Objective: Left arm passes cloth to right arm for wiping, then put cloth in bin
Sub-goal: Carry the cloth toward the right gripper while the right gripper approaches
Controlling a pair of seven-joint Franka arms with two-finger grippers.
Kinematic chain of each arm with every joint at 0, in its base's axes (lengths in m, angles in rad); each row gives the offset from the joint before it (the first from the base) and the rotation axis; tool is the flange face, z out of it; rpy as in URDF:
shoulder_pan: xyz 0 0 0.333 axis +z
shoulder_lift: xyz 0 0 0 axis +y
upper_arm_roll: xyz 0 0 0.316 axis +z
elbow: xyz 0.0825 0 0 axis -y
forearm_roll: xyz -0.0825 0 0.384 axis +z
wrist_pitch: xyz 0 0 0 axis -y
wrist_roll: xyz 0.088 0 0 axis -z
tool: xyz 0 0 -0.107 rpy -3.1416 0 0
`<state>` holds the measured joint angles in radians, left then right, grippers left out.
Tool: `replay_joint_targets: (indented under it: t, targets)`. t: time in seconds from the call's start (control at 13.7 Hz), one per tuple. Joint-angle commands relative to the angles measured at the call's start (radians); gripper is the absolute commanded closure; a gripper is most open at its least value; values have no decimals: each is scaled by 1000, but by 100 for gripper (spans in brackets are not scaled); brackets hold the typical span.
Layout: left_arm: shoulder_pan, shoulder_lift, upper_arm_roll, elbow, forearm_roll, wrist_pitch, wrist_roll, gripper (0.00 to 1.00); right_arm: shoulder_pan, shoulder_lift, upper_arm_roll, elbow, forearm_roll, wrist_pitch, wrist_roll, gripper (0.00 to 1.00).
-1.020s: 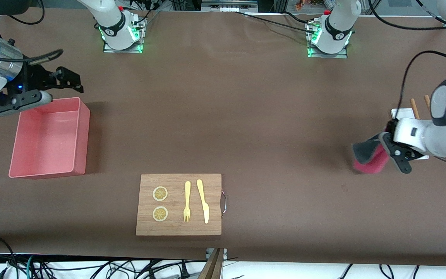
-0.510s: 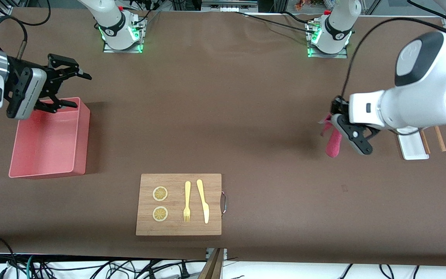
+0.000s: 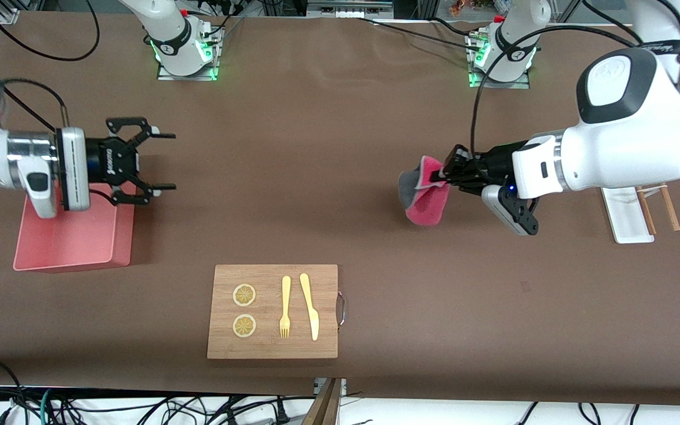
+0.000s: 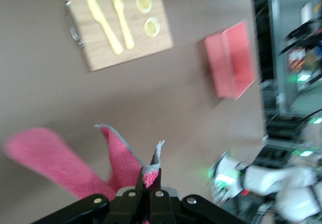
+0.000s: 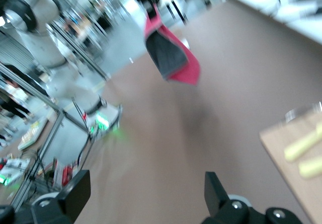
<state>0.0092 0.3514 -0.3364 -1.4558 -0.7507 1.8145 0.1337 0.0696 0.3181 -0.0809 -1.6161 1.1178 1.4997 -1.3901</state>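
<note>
Pinching cloth (image 3: 425,198) by one edge w/ my left gripper (image 3: 439,175), over desk (image 3: 328,147) well off the bin (image 3: 71,239); could slip. Right gripper (image 3: 160,160) gapes wide beside bin; may miss.

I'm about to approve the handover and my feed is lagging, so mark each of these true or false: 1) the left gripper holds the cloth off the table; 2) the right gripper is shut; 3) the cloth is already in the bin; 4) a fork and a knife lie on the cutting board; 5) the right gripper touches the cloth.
1) True: the left gripper is shut on the cloth, which hangs above the bare table.
2) False: the right gripper is open, beside the bin.
3) False: the cloth is in the left gripper, in the air.
4) True: the fork and knife lie side by side on the cutting board.
5) False: it is well apart from the cloth.
</note>
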Motion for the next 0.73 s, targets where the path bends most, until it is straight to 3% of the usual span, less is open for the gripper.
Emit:
replay_joint_targets:
  t: [0.0,0.22,0.44,0.66]
  targets:
    - [-41,-9,1,-43,-151,138,-54,100,9,91,16,4,173,34,-175,0]
    - [-127,32,-4,-44,-289,300,-54,100,90,160,26,-10,350,115,-286,0]
    - [-196,55,-32,-44,-350,461,-54,100,182,208,26,-14,505,168,-407,0]
    - [-253,77,-33,-41,-392,551,-51,100,217,205,26,-76,554,186,-495,0]
